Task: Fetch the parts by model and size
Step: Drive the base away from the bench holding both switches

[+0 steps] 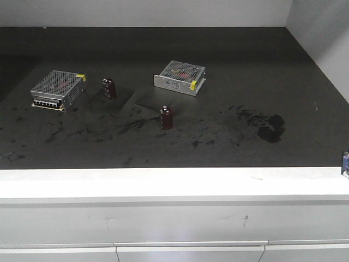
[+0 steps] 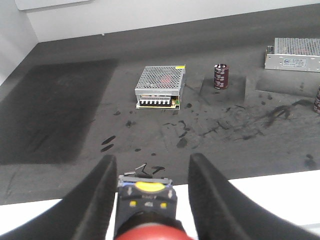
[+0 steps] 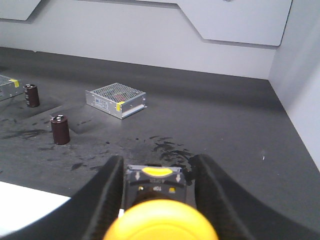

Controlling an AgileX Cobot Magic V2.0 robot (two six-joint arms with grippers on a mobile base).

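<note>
In the left wrist view my left gripper [image 2: 151, 159] is shut on the red-capped push-button switch [image 2: 146, 199]. Its black body lies between the fingers, the red cap is towards the camera, and it hangs over the table's white front edge [image 2: 280, 192]. In the right wrist view my right gripper [image 3: 159, 159] is shut on the yellow-capped push-button switch [image 3: 159, 220], held above the dark table top [image 3: 225, 130]. Neither gripper shows clearly in the front view. Only a small bluish bit [image 1: 345, 162] shows at its right edge.
Two silver perforated metal boxes [image 1: 59, 89] [image 1: 180, 77] and two dark cylindrical capacitors [image 1: 109, 88] [image 1: 167, 117] stand on the black, stained table top. A white ledge [image 1: 174, 183] runs along the front. Grey walls close the back and the right side [image 1: 322, 33].
</note>
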